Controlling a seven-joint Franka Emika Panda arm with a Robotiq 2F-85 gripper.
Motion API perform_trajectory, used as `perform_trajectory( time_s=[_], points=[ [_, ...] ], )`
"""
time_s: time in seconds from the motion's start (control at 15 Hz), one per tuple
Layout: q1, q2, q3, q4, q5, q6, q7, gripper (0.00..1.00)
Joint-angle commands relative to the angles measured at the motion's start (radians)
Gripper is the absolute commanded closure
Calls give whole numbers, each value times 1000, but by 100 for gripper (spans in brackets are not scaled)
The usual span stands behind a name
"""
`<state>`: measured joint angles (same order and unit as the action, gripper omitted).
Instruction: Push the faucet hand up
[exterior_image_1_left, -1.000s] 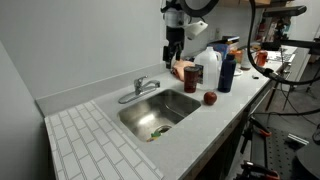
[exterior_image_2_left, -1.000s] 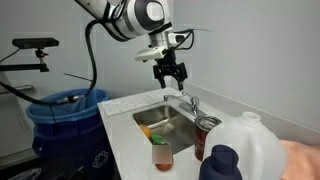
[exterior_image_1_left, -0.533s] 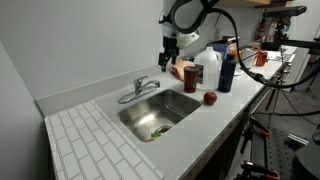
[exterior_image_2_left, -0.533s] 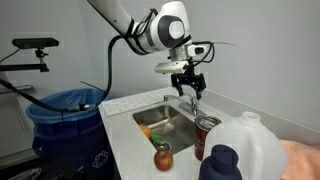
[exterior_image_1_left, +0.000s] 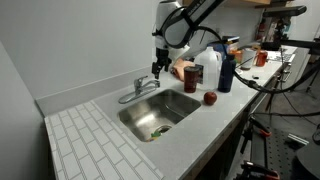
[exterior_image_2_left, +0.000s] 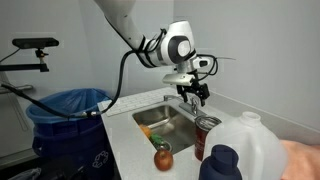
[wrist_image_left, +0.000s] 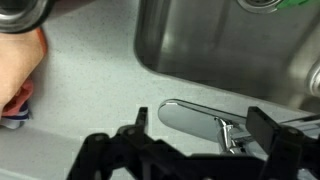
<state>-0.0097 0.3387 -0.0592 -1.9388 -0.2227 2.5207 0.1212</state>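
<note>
Grey countertop (wrist_image_left: 90, 95), faucet handle (wrist_image_left: 188, 114) partly behind gripper (wrist_image_left: 201, 128)

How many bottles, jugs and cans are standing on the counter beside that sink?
3. A dark can stands nearest the sink, a white jug is next to it, and a blue bottle is beyond the jug. More could be hidden behind them.
</note>
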Motion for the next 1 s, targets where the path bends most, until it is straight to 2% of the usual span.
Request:
perform_trajectory(
  time_s=[0.0, 0.93],
  points=[
    [12, 67, -1, 76, 19, 17, -8, 0],
    [31, 112, 30, 148, 71, 35, -15, 0]
  ],
)
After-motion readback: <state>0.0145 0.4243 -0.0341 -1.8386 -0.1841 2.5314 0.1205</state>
